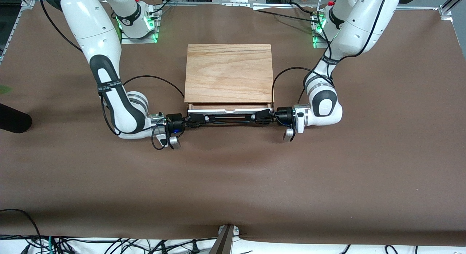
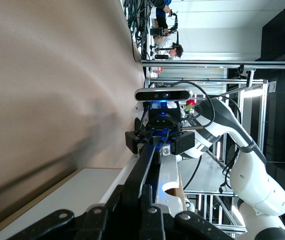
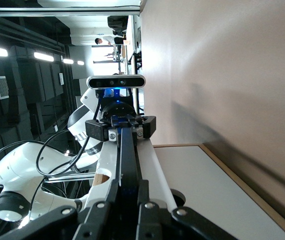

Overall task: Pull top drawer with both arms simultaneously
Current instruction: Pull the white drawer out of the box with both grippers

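The top drawer (image 1: 229,110) of the light-wood-topped box (image 1: 228,74) stands a little way out, with a thin strip of reddish-brown interior showing. Its long black bar handle (image 1: 229,118) runs along the white front. My right gripper (image 1: 198,120) is shut on the handle's end toward the right arm. My left gripper (image 1: 260,117) is shut on the end toward the left arm. In the left wrist view my left gripper (image 2: 131,190) clamps the bar (image 2: 145,160), with the right gripper (image 2: 157,140) farther along. In the right wrist view my right gripper (image 3: 128,182) clamps the bar (image 3: 127,155).
Brown cloth (image 1: 233,181) covers the table. A dark rounded object (image 1: 14,117) lies at the right arm's end of the table. A black post (image 1: 224,241) and loose cables (image 1: 54,243) sit at the edge nearest the front camera.
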